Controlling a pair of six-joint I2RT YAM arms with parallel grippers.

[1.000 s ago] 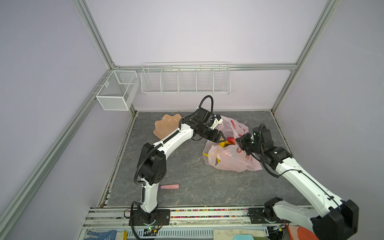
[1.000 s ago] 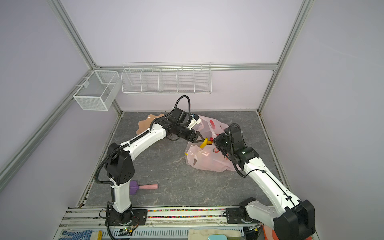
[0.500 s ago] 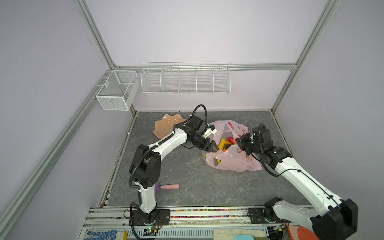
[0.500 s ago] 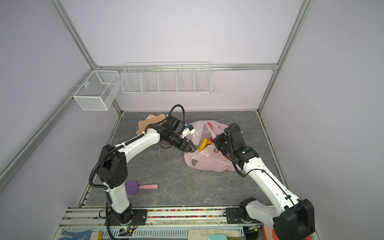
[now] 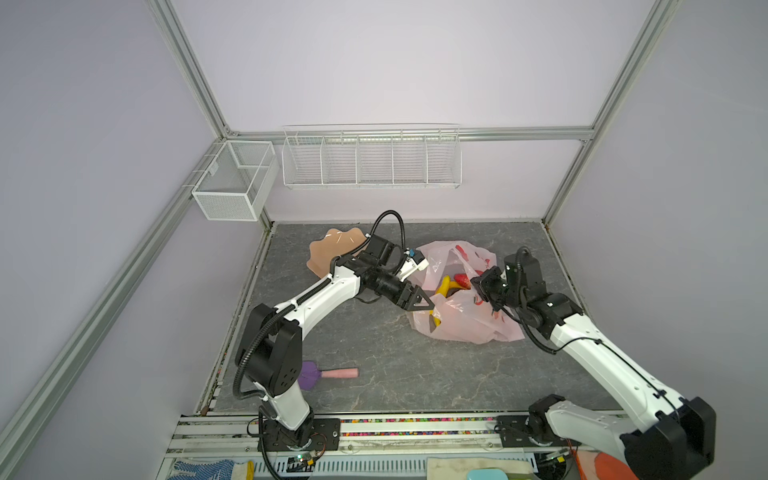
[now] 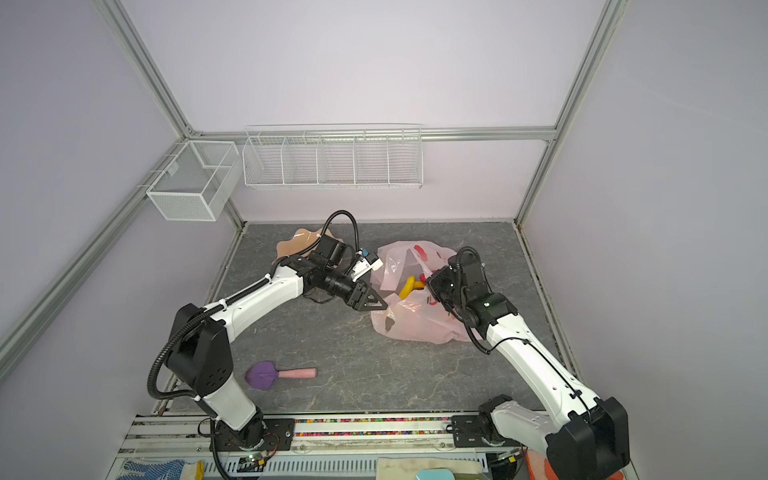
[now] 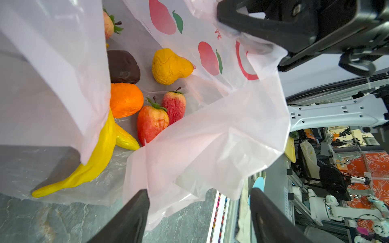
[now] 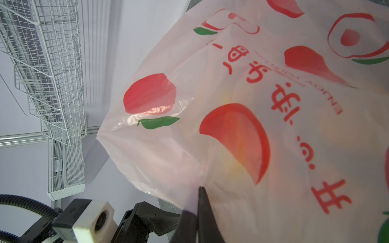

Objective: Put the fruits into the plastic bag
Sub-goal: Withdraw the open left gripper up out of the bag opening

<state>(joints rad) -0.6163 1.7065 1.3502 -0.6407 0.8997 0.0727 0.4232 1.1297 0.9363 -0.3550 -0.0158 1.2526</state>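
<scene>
- Your left arm (image 5: 324,296) reaches forward and low, and its left gripper (image 5: 422,304) has its jaws spread wide.
- Your right arm (image 5: 602,357) bends inward, and its right gripper (image 5: 483,286) is pinched tight on the plastic bag (image 5: 465,322).

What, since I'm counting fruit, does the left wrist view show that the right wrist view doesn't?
Only left wrist: the contents, an orange, a yellow pear, a dark brown fruit, strawberries and bananas. Only right wrist: the white wire rack. Both: the pink plastic bag with red fruit prints, pinched by the shut right gripper.
</scene>
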